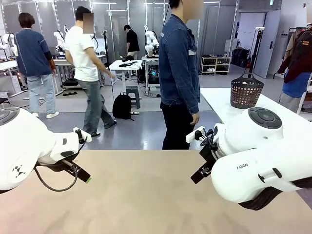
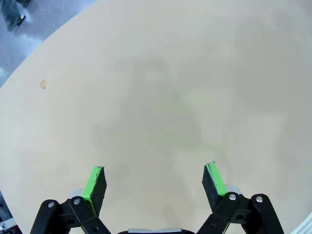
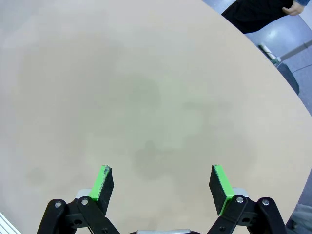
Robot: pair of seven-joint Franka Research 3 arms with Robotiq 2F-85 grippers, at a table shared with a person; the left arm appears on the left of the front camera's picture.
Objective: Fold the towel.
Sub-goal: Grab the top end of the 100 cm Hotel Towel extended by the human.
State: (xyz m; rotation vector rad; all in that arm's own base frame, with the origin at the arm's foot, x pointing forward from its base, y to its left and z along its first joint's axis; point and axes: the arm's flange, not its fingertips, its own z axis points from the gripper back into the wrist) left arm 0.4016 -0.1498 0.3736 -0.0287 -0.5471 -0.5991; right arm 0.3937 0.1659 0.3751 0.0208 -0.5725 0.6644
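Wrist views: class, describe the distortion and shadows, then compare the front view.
Left wrist view: the table edge bows into a curve; a soft shadow lies ahead of the left end effector. Right wrist view: same bowing, faint blotchy shadows beyond the right end effector. Front view: edge straight.

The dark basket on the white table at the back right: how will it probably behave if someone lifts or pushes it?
The dark perforated basket is probably light for its size, since its walls are full of holes. It is likely stiff: it holds its round shape upright. Its base looks narrower than its rim, so a high push might tip it.
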